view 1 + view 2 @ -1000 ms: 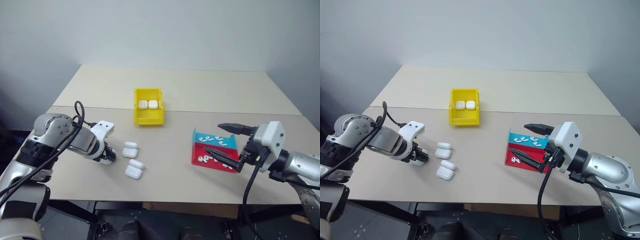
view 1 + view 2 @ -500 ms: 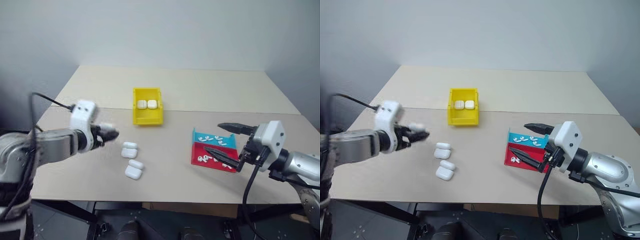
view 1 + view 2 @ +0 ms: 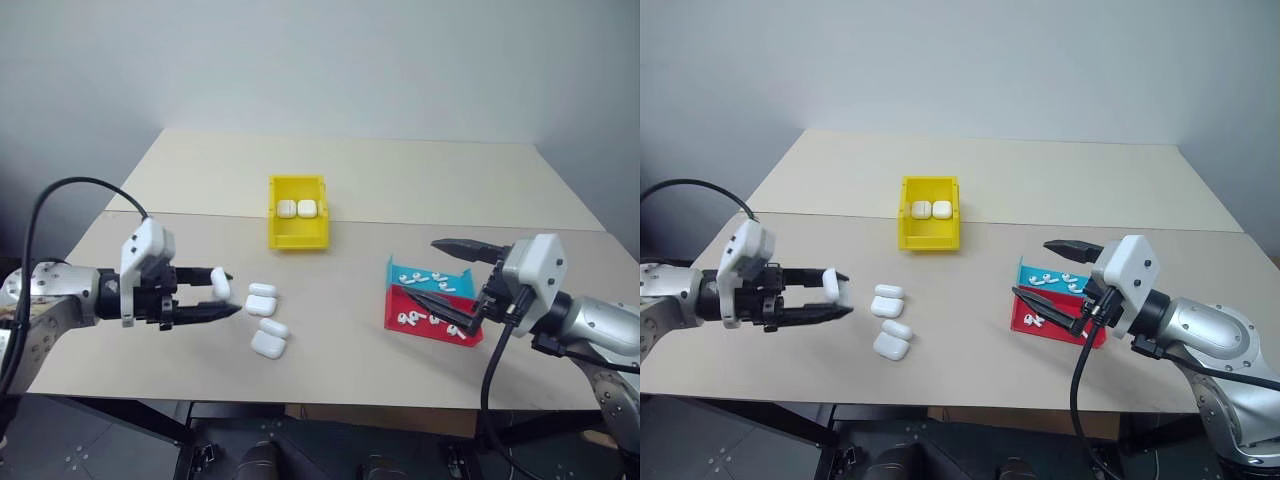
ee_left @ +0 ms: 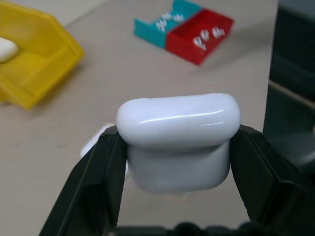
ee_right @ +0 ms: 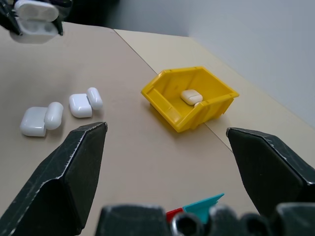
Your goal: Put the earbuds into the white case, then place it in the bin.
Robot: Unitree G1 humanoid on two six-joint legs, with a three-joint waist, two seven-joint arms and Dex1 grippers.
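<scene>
Left claw (image 3: 222,297) pinching white case (image 3: 221,283) above desk (image 3: 350,190). Bin (image 3: 297,226) ahead holds two cases. Right claw (image 3: 442,274) spread wide over red tray (image 3: 432,322), teal tray (image 3: 432,281), both holding earbuds (image 3: 408,318).

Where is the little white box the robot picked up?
The white case is pinched in the left gripper, held above the table on the robot's left, beside the loose cases.
</scene>
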